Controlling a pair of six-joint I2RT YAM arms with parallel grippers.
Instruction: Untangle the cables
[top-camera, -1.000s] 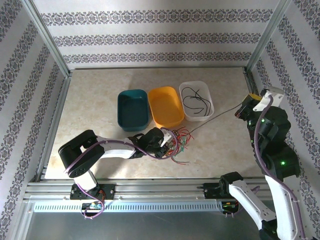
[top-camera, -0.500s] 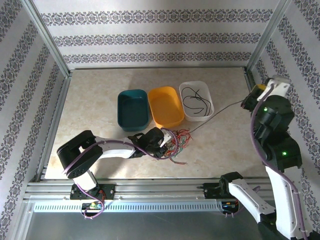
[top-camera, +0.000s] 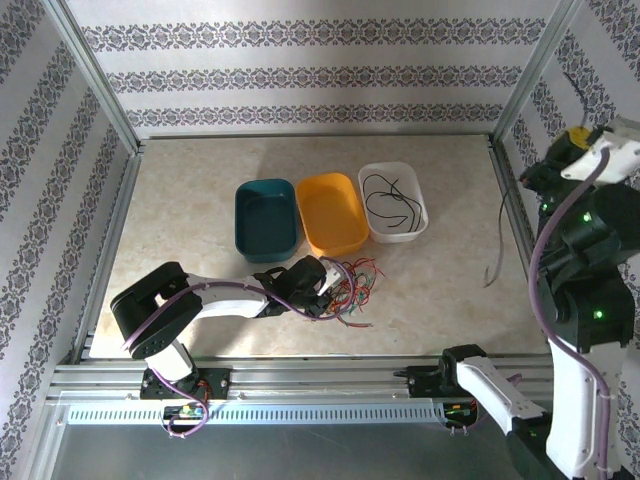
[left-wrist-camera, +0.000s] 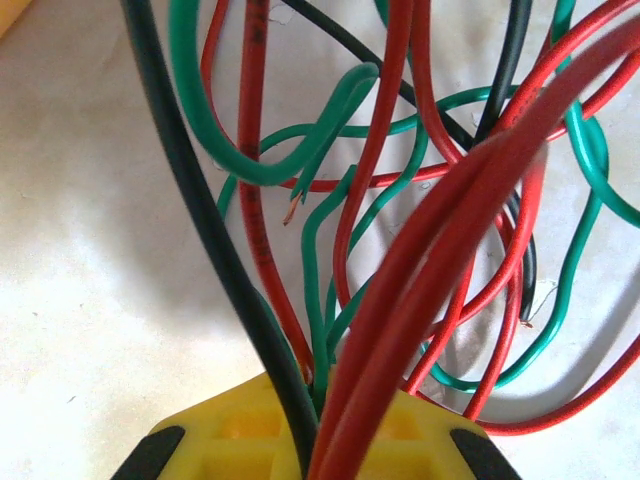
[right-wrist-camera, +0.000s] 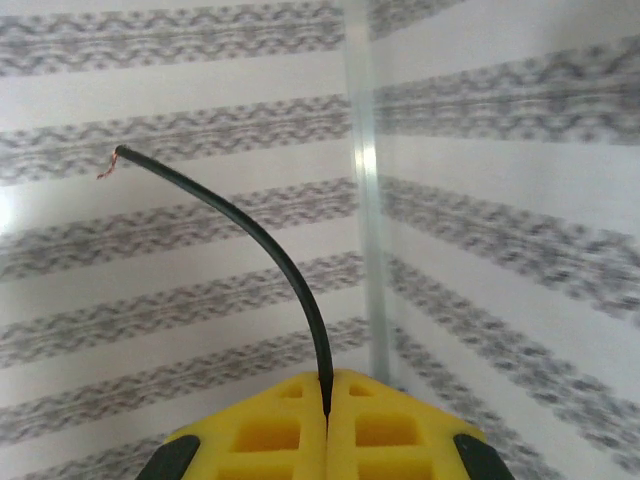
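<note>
cables (top-camera: 352, 287) red, green, black; teal bin (top-camera: 265, 222), orange bin (top-camera: 333, 215), white bin (top-camera: 424, 210).

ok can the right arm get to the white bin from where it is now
Probably yes. The right gripper is raised at the right edge, shut on one black cable that dangles free, and nothing stands between it and the open-topped white bin.

The left arm (top-camera: 205, 296) reaches low and to the right, the left gripper (left-wrist-camera: 318, 432) closed on a bundle of cables (left-wrist-camera: 392, 240), while the right arm (top-camera: 585, 300) stands tall at the right side, the right gripper (right-wrist-camera: 327, 398) held high, its yellow fingers (right-wrist-camera: 275, 425) pressed together on one black cable (right-wrist-camera: 268, 247).
</note>
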